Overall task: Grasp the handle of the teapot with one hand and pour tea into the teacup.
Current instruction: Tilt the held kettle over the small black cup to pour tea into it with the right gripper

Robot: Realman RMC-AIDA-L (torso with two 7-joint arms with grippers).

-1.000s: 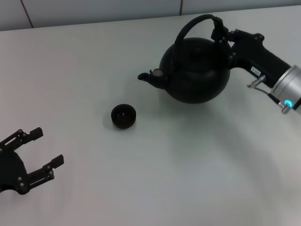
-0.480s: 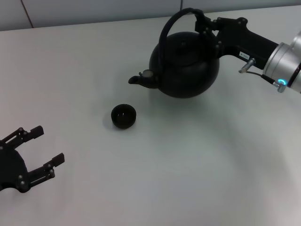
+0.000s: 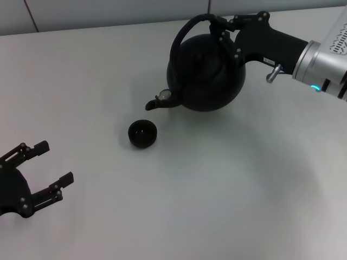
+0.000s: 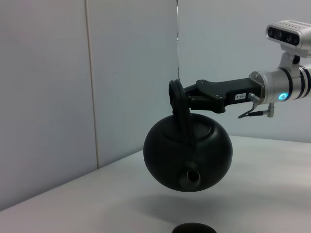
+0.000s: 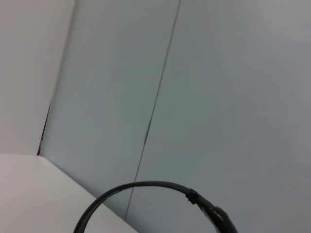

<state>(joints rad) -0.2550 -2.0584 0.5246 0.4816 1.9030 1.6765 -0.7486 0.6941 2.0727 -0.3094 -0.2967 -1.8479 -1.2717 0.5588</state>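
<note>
Matte black round teapot (image 3: pixel 206 73) aloft, arched handle (image 3: pixel 190 27) pinched in right gripper (image 3: pixel 223 24) jaws; left gripper (image 3: pixel 40 172) jaws spread.

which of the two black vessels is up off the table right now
The teapot: the right pincer grips its handle and it hangs in the air, a shadow beneath it. The teacup sits on the table, near the spout. The left pincer is idle, open.
</note>
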